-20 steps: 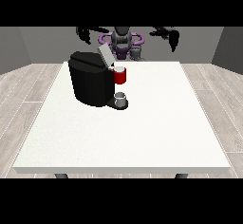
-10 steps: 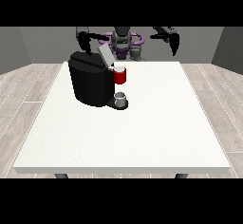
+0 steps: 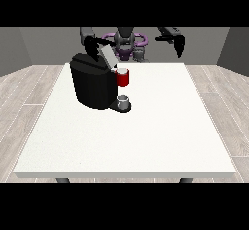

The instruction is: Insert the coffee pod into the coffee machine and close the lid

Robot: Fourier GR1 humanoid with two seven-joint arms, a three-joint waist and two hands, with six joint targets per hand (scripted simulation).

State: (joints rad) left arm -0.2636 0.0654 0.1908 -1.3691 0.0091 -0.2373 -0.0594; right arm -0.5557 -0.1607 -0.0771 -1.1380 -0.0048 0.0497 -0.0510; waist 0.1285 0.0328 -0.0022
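Now, from the front, our hand at the view's left hovers behind the coffee machine, its lid raised; the coffee pod we can't make out. Fingers: cannot tell. A rushed lid push could shove the machine across the worktop.

The light is soft and even, and it seems to come from above. The white tabletop looks bright with no shiny spots. The black coffee machine is so dark that its sides are hard to see. Only a faint shadow lies under it.
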